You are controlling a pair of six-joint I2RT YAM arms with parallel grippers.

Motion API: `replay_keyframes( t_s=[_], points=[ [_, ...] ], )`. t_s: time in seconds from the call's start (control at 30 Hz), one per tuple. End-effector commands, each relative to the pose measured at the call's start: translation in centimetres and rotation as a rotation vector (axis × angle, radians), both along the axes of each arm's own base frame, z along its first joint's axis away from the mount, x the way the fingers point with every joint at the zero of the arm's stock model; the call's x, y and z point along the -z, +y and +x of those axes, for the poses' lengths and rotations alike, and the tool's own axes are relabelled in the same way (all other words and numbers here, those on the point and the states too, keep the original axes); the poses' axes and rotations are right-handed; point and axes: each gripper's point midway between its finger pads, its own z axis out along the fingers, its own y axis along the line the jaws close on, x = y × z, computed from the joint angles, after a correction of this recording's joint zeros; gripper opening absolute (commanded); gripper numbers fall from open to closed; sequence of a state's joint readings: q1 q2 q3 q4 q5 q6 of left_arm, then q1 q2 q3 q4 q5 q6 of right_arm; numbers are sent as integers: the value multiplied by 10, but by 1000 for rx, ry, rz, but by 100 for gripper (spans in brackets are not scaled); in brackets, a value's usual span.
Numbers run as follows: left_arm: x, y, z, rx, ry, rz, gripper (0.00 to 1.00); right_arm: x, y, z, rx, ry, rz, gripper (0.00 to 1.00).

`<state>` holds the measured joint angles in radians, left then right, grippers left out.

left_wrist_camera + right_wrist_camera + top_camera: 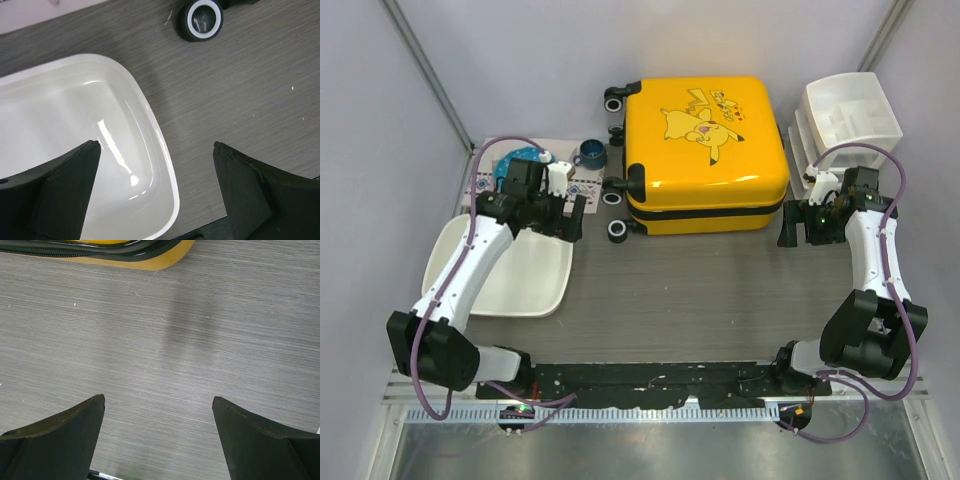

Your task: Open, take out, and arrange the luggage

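We see the luggage [705,150] lying flat at the far middle of the worktop [700,300], print side up, wheels pointing left. The black zipper band along its near edge looks closed and the two shells sit together, so we judge it unopened. Nothing from inside shows anywhere, so opening, taking out and arranging are all left to do. The left pincer [155,144] is spread wide and holds nothing. It hovers over the right edge of the white tray [450,270], with one suitcase wheel [201,20] just ahead of it. The right pincer [159,397] is also wide and empty, above bare worktop just off the suitcase's near-right corner, close to it but not touching. A white drawer unit [845,110] stands beside the case on the right and a blue cup [590,153] on the left. We judge the task at its very start — neither pincer has contact with the zipper, and we can't make out the zipper pull.
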<state>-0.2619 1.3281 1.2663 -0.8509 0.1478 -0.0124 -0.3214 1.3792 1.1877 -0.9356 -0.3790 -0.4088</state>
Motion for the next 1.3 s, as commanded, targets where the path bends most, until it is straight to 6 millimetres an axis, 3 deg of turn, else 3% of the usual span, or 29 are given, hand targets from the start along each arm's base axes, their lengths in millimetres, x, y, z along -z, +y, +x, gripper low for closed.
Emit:
replay_keyframes(
  t_s=[0.0,0.03,0.1,0.13,0.2,0.23,0.27,0.37,0.5,0.6,0.77,1.07,1.17,1.27],
  points=[
    [-37,-11,28,148,-143,24,100,-16,-5,11,15,-50,-27,96],
    [-57,-22,33,215,-186,-8,100,-16,-5,11,15,-49,-26,96],
    [-59,-31,46,298,-188,1,100,-16,-5,12,16,-46,-21,96],
    [-81,-44,54,355,-236,-37,100,-16,-5,12,17,-47,-21,96],
    [-75,-57,65,471,-217,-40,100,-17,-5,11,17,-45,-24,96],
    [-95,-69,70,540,-271,-77,100,-17,-5,12,18,-48,-26,96],
    [-83,-76,72,601,-228,-91,100,-17,-5,11,17,-47,-26,96],
    [-96,-89,88,713,-315,-89,100,-19,-7,9,23,-47,-39,96],
    [-83,-99,111,802,-356,-62,100,-20,-7,4,25,-48,-51,96],
    [-85,-107,119,869,-393,-66,100,-22,-7,1,29,-51,-53,96],
    [-65,-124,97,1054,-326,-90,99,-22,-8,-7,35,-54,-74,96],
    [-12,-138,102,1141,-223,-36,96,-25,-17,-10,62,-61,-92,96],
    [0,-141,104,1150,-197,-9,91,-28,-23,-9,80,-63,-87,96],
    [6,-146,101,1180,-185,8,75,-27,-28,-9,82,-60,-90,96]
  ],
)
